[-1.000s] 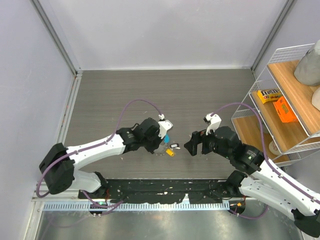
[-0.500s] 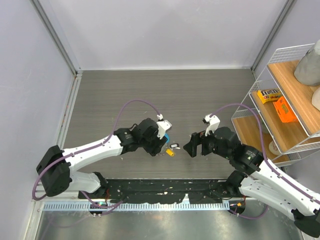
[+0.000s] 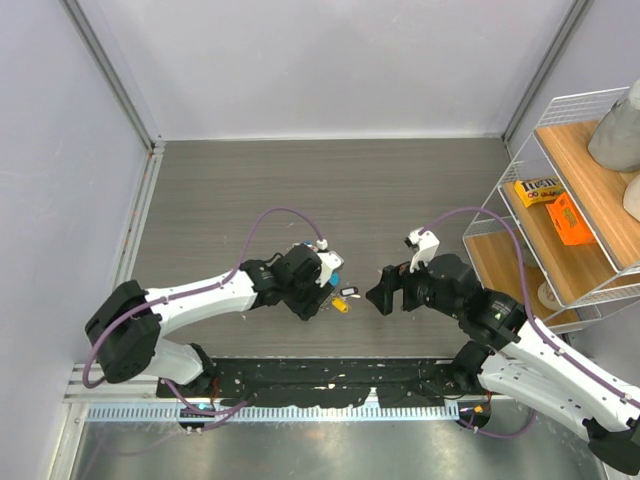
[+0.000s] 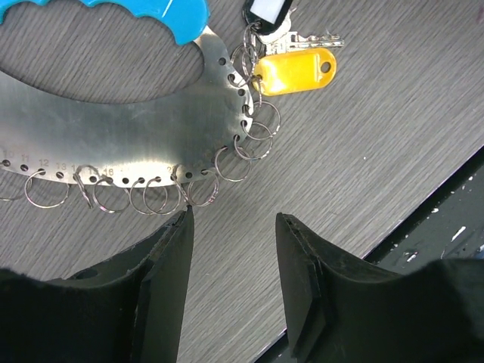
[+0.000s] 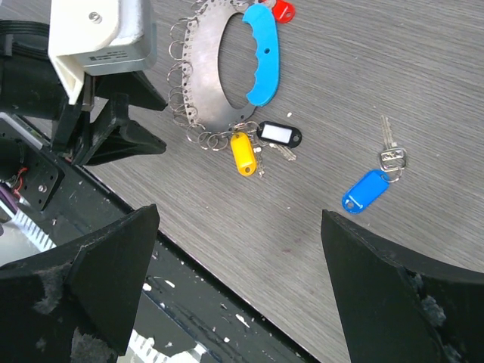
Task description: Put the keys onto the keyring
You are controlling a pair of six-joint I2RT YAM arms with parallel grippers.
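The keyring (image 4: 151, 136) is a curved metal plate with a light-blue band (image 5: 261, 53) and several small split rings along its edge, lying flat on the table. A yellow-tagged key (image 4: 295, 69) and a black-and-white tag (image 5: 278, 134) hang at its end, and a red tag (image 5: 282, 10) shows at the far end. A blue-tagged key (image 5: 364, 190) lies loose to the right. My left gripper (image 4: 233, 219) is open just short of the rings, its left fingertip almost touching them, nothing between the fingers. My right gripper (image 5: 240, 213) hovers wide open and empty above the table.
A wire shelf (image 3: 575, 200) stands at the right with a yellow candy box (image 3: 537, 190) and an orange box (image 3: 571, 220). A black strip (image 3: 330, 380) runs along the table's near edge. Walls close in the left and back.
My left gripper has opened from shut and shifted slightly down and toward the near edge. The keyring lies on the table. The right arm has not moved.
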